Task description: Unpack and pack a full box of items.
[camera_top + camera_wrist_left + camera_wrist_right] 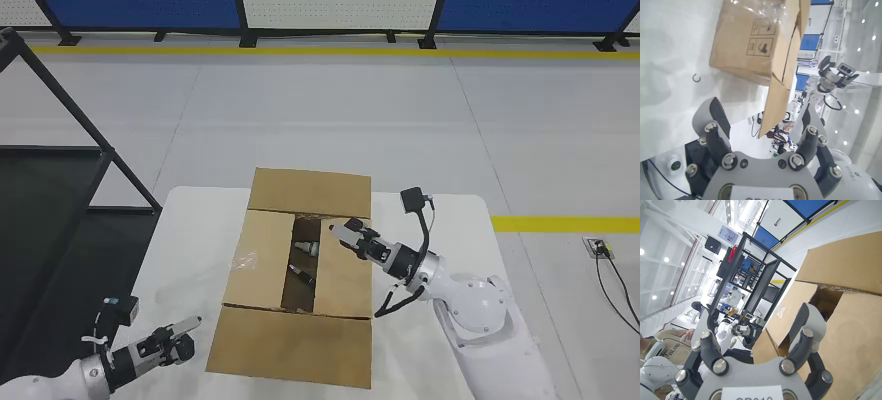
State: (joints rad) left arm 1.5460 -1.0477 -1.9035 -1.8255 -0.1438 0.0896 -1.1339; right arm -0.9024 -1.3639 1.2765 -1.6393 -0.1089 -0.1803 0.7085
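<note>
The box (262, 262) is set on the worktop (190, 240), inner flaps (345, 285) ajar, so items (303, 258) are exposed; the right pincer (343, 228), jaws apart, is held above the box's slot, presumably for flap access; the left pincer (192, 337), likewise apart, is moving beside the box.

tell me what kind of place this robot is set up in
Most likely a robotics test hall or workshop, not a home: a yellow line marks the pale floor, blue partition panels fence the area, and a black metal rack stands beside the white table with the cardboard box.
</note>
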